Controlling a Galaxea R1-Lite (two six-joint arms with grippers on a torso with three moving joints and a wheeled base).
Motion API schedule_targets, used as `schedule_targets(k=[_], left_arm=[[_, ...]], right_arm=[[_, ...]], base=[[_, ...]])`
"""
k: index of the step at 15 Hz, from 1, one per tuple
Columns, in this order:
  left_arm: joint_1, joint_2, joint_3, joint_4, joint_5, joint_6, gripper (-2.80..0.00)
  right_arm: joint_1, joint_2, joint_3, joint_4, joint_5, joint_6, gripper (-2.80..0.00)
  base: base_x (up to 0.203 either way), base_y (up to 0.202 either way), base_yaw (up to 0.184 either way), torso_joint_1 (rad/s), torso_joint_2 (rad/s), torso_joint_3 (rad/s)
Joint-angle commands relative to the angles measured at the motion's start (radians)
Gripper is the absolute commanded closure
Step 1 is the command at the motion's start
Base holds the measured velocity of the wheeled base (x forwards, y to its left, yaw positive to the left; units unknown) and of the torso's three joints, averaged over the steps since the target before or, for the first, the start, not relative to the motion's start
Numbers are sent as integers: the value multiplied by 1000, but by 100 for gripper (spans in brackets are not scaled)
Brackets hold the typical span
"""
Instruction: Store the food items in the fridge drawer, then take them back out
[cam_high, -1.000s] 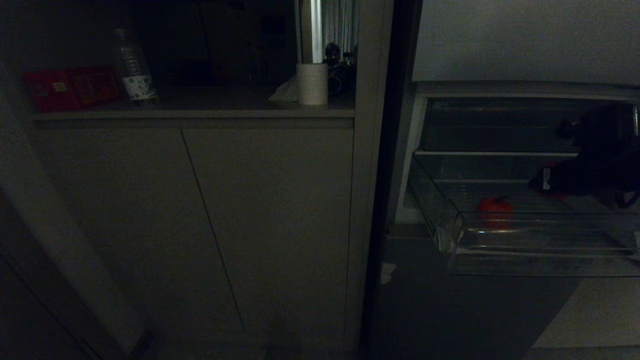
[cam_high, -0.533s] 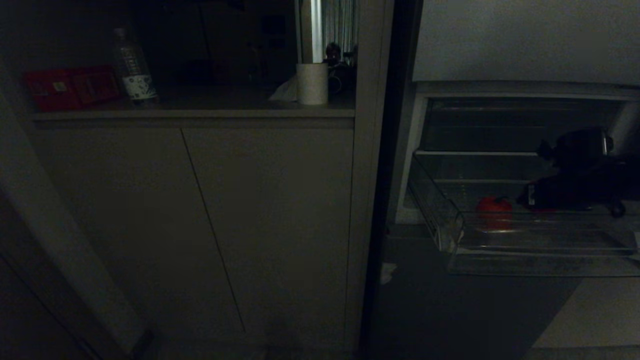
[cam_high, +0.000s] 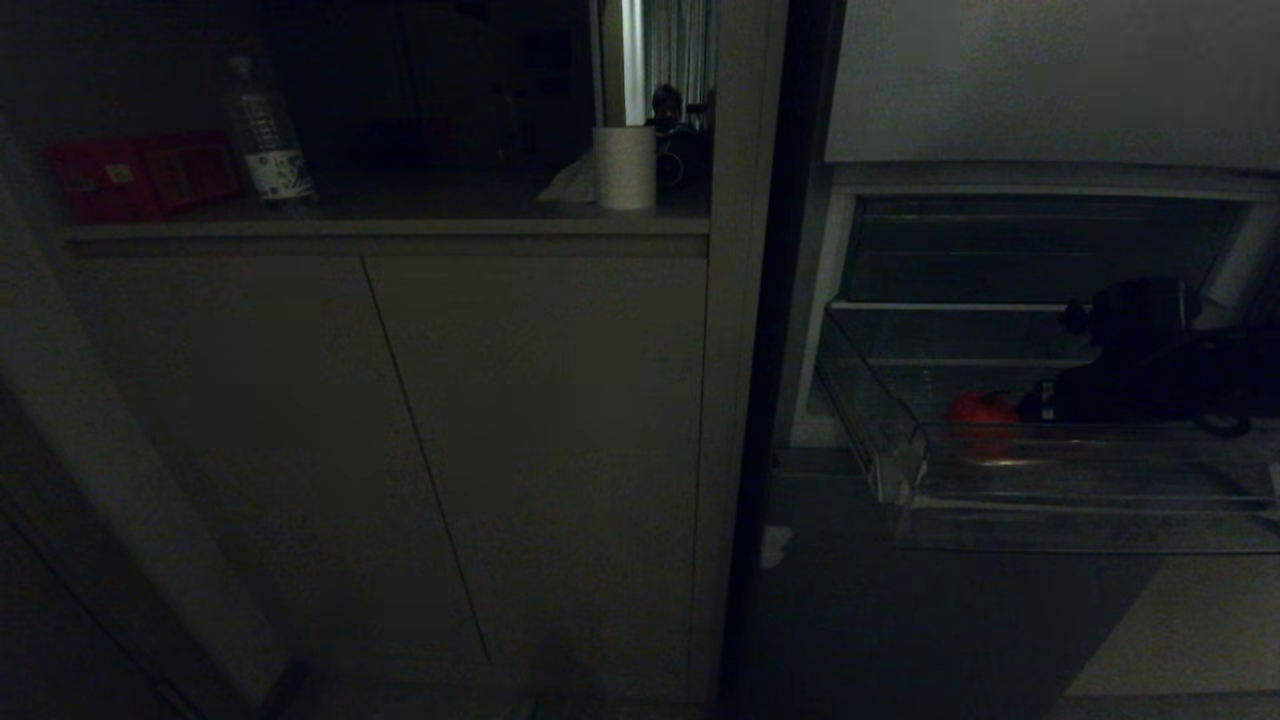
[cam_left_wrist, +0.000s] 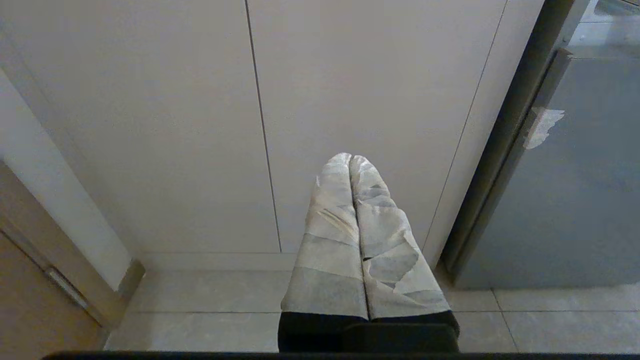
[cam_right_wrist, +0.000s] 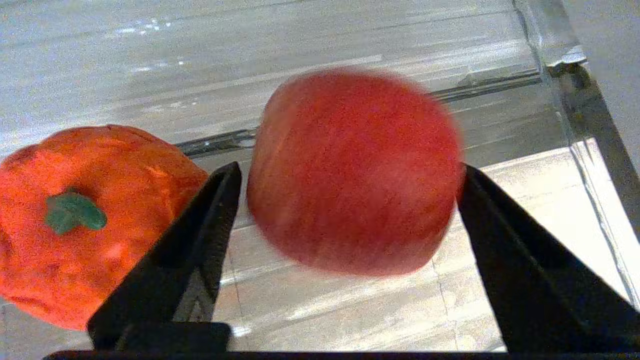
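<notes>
Between gripper (cam_right_wrist: 350, 175) fingers, apple (cam_right_wrist: 352, 170)

The right arm reaches in from the right, its wrist about level. The right gripper (cam_right_wrist: 350, 175) has its dark fingers (cam_right_wrist: 200, 235) spread wide apart. The left gripper (cam_left_wrist: 351, 160) hangs low, taped fingers (cam_left_wrist: 330, 240) pressed together, pointing forward and down.

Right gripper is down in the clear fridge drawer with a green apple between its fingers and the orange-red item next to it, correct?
Not quite: the apple between the right gripper fingers is red, not green, as the right wrist view shows. The rest holds: it is in the clear fridge drawer, with the orange-red item beside it.
</notes>
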Motion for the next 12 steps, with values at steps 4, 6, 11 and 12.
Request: schedule_targets(k=[4, 6, 11, 12], left_arm=[[0, 2, 0, 1, 0, 0, 0], [0, 2, 0, 1, 0, 0, 0], [0, 2, 0, 1, 0, 0, 0], [0, 2, 0, 1, 0, 0, 0]], right_arm=[[-1, -203, 13, 1, 8, 3, -280], [-1, -303, 49, 3, 31, 2, 0], [2, -614, 386, 3, 43, 6, 0], [2, -677, 471, 3, 44, 6, 0]], base=[[0, 0, 0, 0, 0, 0], [0, 0, 0, 0, 0, 0], [0, 0, 0, 0, 0, 0], [0, 0, 0, 0, 0, 0]])
